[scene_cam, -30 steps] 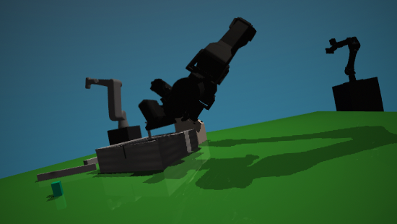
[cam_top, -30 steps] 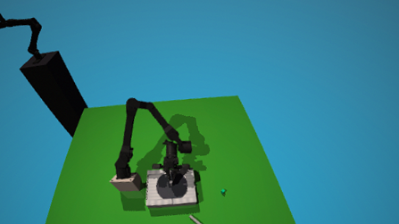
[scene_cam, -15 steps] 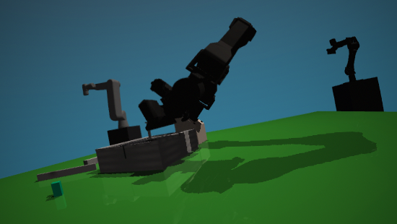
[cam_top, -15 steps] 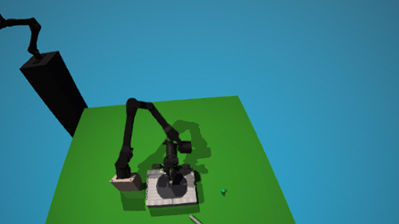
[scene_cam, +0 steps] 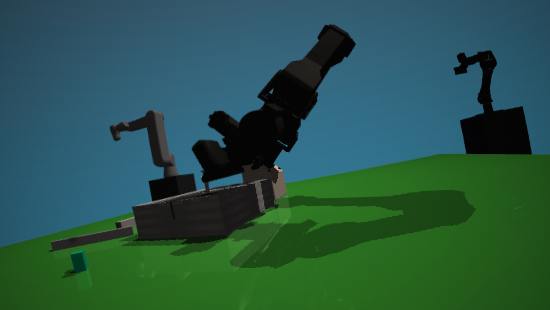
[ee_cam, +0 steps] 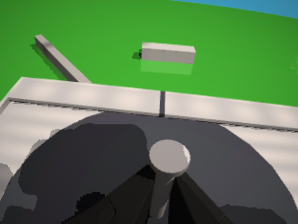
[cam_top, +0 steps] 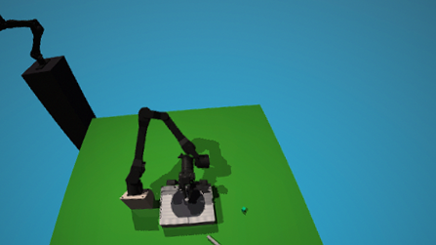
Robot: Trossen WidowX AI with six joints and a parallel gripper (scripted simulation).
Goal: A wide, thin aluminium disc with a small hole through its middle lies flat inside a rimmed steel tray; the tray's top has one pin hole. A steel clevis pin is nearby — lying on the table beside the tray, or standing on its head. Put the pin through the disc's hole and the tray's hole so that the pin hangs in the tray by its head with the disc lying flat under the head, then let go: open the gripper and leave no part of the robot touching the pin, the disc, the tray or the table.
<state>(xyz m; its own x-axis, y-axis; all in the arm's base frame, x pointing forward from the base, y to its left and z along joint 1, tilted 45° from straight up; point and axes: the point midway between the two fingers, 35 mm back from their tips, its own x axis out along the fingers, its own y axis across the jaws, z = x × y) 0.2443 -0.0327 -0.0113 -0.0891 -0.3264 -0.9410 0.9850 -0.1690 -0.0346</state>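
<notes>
A: Top view?
B: Claw (cam_top: 186, 196) (scene_cam: 204, 176) (ee_cam: 162, 176) over the disc (cam_top: 179, 209) (scene_cam: 190, 194) (ee_cam: 215, 150) in the tray (cam_top: 173, 220) (scene_cam: 180, 220) (ee_cam: 90, 96), lower centre of frame.
A: Exterior?
B: Pin (scene_cam: 207, 186) (ee_cam: 170, 156) upright below the claw, left of centre. Tip may be at the disc's hole; can't tell.
A: Wrist?
B: Claw nipped on the pin's shank, head up, lower middle. Disc fills the bottom.
A: Handling?
B: Pin likely stiff, slick, light. Grip just under the head, keep it plumb. Thin disc could slide if pushed.

Pale pin (cam_top: 187, 199) (scene_cam: 207, 186) (ee_cam: 170, 156) upright, head up; dark disc (cam_top: 179, 210) (ee_cam: 220, 150) flat inside pale tray (cam_top: 173, 221) (scene_cam: 180, 220) (ee_cam: 85, 95).
</notes>
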